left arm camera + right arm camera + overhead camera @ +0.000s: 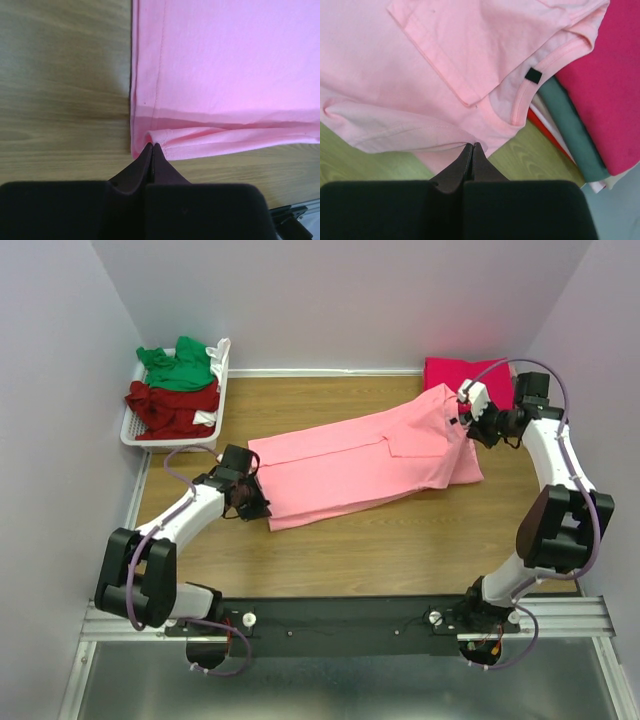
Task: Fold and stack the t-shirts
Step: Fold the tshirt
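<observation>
1. The pink t-shirt [360, 460] is stretched slantwise across the middle of the desk [380, 540]. It is already folded lengthwise, with a sleeve flap turned onto its top.
2. The left gripper [151, 146] sits at the hem corner on the left. Its jaws are pressed together on the very edge of the cloth, which bunches just at the tips.
3. The right gripper [472, 145] is likewise closed tight on the shirt's edge just below the collar, near the dark neck label [533, 75].
4. Both grips look thin. If the arms lift or pull apart sharply, the cloth could slip out of one pinch and the shirt would sag on that side.
5. At the hem, several layers meet. A pinch that catches only the upper layer would let the lengthwise fold open when raised.
6. The collar end is held up beside the finished stack at the far right, with the magenta t-shirt [605, 85] on top and the grey t-shirt [570, 130] beneath it. Dragging the collar sideways could pull that stack askew.
7. Uneven travel of the two arms would skew the next fold and shake the sleeve flap loose.
8. The green t-shirt [180, 368] and dark red t-shirt [170, 410] wait in the basket [222, 390], well apart from the arms.
</observation>
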Motion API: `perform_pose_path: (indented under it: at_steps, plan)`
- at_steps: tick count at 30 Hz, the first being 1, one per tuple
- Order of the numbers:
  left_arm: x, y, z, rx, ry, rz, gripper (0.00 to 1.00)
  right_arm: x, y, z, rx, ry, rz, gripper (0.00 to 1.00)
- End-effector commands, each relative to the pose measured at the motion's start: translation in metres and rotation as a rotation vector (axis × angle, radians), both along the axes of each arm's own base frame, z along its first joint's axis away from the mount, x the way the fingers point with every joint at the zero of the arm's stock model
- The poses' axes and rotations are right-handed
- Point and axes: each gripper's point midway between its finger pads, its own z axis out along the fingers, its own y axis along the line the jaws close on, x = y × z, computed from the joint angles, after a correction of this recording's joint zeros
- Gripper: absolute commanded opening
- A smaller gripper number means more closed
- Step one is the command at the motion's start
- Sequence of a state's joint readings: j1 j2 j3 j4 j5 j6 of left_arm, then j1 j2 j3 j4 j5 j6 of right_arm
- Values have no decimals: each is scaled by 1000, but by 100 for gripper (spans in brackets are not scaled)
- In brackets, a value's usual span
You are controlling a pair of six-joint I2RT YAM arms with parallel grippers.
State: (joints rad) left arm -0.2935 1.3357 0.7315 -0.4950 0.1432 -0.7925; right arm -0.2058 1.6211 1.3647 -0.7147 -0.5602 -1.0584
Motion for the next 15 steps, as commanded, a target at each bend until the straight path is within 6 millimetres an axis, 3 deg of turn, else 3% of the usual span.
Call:
perform_pose_path:
  at_steps: [1, 15]
  plan:
    - [23, 0, 12, -13, -59, -12, 0, 18, 13, 7, 56, 2, 6, 0]
    - [45, 5, 5, -7, -60, 4, 0, 51, 20, 5, 108, 14, -26, 0]
